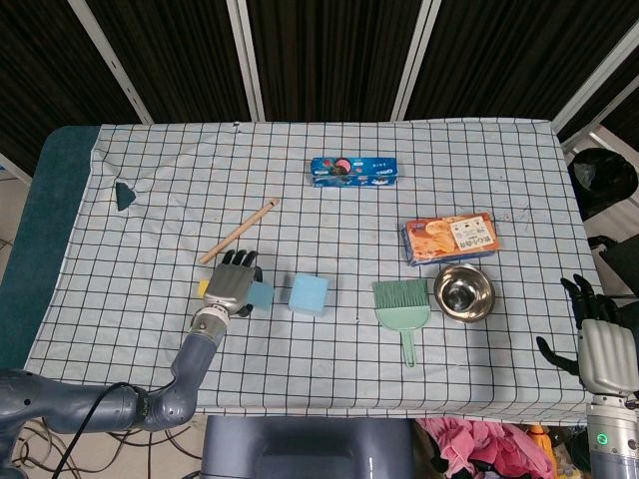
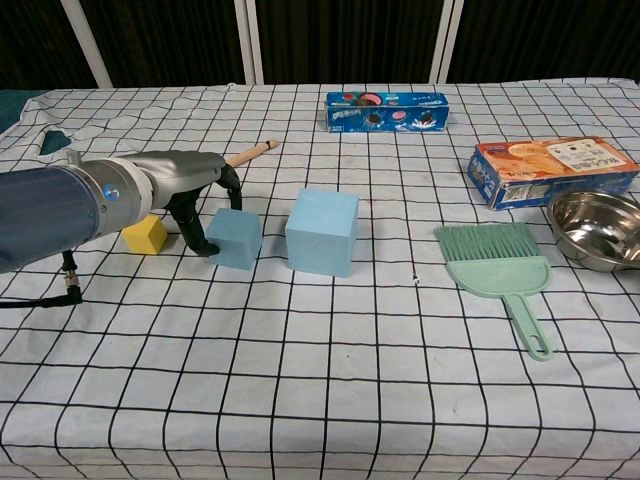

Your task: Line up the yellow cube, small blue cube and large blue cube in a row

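The yellow cube, small blue cube and large blue cube stand side by side on the checked cloth, left to right. My left hand reaches down over the small blue cube, with dark fingers on its left face and others curled behind it, gripping it as it sits on the table. From above, the left hand covers part of the small blue cube and most of the yellow cube; the large blue cube stands apart. My right hand hangs beyond the table's right edge, fingers spread, empty.
A wooden stick lies just behind the left hand. A green dustpan brush and a steel bowl sit right of the cubes, an orange biscuit box behind them, and a blue cookie box at the back.
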Robot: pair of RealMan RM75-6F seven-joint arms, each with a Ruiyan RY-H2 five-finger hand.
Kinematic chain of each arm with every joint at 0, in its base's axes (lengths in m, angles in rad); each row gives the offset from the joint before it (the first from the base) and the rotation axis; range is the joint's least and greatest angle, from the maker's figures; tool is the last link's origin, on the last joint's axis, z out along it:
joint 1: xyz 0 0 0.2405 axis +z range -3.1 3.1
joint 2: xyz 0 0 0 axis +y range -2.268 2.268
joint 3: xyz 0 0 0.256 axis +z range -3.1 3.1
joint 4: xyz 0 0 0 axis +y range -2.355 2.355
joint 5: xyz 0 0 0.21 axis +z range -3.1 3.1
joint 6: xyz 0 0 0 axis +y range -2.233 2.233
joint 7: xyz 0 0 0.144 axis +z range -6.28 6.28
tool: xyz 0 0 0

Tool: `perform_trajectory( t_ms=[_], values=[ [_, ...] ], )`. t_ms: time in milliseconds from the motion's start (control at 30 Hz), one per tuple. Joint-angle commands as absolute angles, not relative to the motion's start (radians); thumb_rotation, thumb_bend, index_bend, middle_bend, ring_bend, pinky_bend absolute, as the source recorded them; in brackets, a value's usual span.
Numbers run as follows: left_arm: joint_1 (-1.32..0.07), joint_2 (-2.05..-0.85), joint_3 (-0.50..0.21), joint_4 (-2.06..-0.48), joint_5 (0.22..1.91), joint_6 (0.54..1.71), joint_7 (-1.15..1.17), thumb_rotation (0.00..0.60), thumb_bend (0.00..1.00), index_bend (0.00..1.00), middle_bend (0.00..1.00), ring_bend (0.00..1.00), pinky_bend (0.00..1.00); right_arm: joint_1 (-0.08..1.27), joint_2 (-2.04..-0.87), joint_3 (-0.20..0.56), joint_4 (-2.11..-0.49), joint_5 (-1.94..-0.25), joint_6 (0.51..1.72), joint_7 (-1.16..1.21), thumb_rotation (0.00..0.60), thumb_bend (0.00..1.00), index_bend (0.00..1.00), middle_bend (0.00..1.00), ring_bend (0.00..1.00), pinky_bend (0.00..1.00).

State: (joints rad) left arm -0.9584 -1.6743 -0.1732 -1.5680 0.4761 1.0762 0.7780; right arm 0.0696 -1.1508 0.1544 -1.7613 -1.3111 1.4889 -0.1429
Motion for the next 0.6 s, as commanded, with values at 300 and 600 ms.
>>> perform_trajectory(
  t_ms=[300, 600],
  values=[
    [-0.958, -1.673, -0.171, -1.581, 0.476, 1.095, 0.789, 0.600, 0.29, 0.45, 0.08, 0.00, 0.00, 0.070, -1.151, 0.153, -1.765, -1.314, 1.490, -0.148, 0.600, 0.19, 0.10, 0.05, 0.19, 0.12],
    [-0.960, -1.670, -0.177, -1.583, 0.467, 1.100, 0.793, 0.600, 0.29, 0.46, 0.08, 0.00, 0.00, 0.072, -1.153, 0.154, -1.768, -1.312, 1.490, -0.153, 0.600, 0.19, 0.10, 0.05, 0.19, 0.12]
  ],
)
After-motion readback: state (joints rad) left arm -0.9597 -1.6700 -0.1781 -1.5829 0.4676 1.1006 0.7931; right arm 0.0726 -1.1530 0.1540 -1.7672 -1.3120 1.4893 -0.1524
